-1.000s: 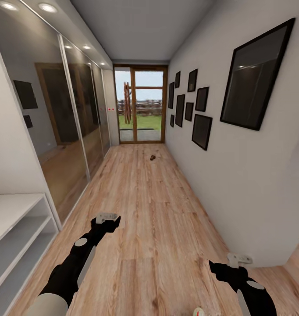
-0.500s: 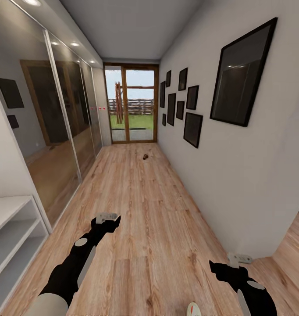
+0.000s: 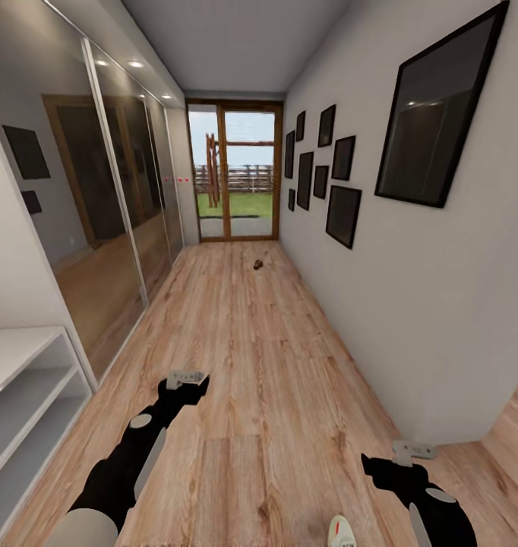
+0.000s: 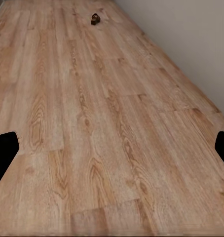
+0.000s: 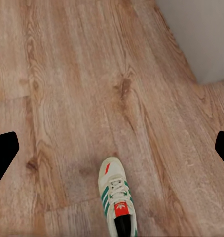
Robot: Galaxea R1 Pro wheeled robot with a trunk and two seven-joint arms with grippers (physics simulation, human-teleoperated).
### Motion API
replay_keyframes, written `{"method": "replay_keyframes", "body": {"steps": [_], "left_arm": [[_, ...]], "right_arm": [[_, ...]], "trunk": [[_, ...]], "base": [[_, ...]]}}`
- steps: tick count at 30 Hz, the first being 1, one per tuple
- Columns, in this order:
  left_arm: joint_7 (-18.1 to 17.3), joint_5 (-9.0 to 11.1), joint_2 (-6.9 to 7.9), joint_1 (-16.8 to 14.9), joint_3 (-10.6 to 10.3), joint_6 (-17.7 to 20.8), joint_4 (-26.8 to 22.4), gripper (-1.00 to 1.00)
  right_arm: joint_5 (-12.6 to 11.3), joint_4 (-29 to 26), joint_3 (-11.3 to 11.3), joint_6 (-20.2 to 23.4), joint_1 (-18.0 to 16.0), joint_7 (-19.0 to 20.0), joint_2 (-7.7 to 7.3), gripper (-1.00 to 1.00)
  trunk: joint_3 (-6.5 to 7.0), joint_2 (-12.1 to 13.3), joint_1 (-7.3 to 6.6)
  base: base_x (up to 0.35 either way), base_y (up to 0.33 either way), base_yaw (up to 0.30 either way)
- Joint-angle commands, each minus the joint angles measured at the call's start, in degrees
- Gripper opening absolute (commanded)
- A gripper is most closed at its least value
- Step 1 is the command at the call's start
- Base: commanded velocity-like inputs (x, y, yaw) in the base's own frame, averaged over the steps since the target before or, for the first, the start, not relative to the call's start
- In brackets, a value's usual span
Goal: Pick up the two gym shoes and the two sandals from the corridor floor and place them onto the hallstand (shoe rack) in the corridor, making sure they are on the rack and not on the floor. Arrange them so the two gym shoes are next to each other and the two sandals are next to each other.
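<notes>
Robot faces down a long corridor

A gym shoe lies on the wood floor near the right gripper, a sandal far off; both grippers' fingers spread apart.

Sandal far down corridor floor; gym shoe near.

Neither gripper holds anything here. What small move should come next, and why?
Probably lower the right gripper toward the gym shoe: it lies upright on the corridor floor close by, whereas the small brown item lies far down the corridor.
</notes>
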Motion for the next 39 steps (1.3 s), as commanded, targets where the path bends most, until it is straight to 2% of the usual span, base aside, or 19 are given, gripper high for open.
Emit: {"method": "replay_keyframes", "body": {"steps": [1, 5, 11, 14, 15, 20, 26, 31, 39], "left_arm": [[-0.2, 0.1, -0.02, 0.0, 0.1, 0.3, 0.1, 1.00], [-0.2, 0.1, -0.02, 0.0, 0.1, 0.3, 0.4, 1.00], [-0.2, 0.1, -0.02, 0.0, 0.1, 0.3, 0.6, 1.00], [-0.2, 0.1, -0.02, 0.0, 0.1, 0.3, 0.6, 1.00], [-0.2, 0.1, -0.02, 0.0, 0.1, 0.3, 0.6, 1.00], [-0.2, 0.1, -0.02, 0.0, 0.1, 0.2, 0.6, 1.00], [-0.2, 0.1, -0.02, 0.0, 0.1, 0.2, 0.6, 1.00], [-0.3, 0.1, -0.02, 0.0, 0.1, 0.2, 0.6, 1.00], [-0.3, 0.1, -0.02, 0.0, 0.0, 0.2, 0.6, 1.00]], "right_arm": [[0.0, 0.1, 0.0, 0.3, 0.0, 0.0, 0.01, 1.00], [-0.1, 2.1, 0.0, -0.1, 0.0, 0.0, 0.01, 1.00], [-0.1, 6.3, 0.0, -4.2, 0.0, 0.1, 0.00, 1.00], [-0.1, 9.2, 0.0, -7.8, 0.0, 0.1, 0.01, 1.00], [-0.1, 11.5, 0.0, -10.6, 0.0, 0.1, 0.01, 1.00], [-0.1, 17.4, -0.1, -17.7, 0.0, 0.1, -0.05, 1.00], [-0.1, 23.9, -0.1, -24.1, 0.0, 0.1, -0.07, 1.00], [-0.1, 29.6, -0.1, -26.6, 0.0, 0.1, -0.06, 1.00], [-0.1, 35.6, -0.1, -27.7, 0.0, 0.1, -0.07, 1.00]], "trunk": [[-0.34, -0.5, 0.22], [-1.44, -2.1, 1.10], [-3.08, -4.5, 2.42], [-3.90, -5.7, 3.08], [-4.17, -6.1, 3.30], [-5.54, -8.1, 4.40], [-7.18, -10.5, 5.71], [-8.55, -12.5, 6.81], [-10.74, -15.7, 8.57]], "base": [[0.000, 0.000, 0.115], [0.000, 0.000, 0.116], [0.000, 0.000, 0.118], [0.000, 0.000, 0.118], [0.000, 0.000, 0.119], [0.000, 0.000, 0.119], [0.000, 0.000, 0.119], [0.000, 0.000, 0.119], [0.000, 0.000, 0.119]]}}
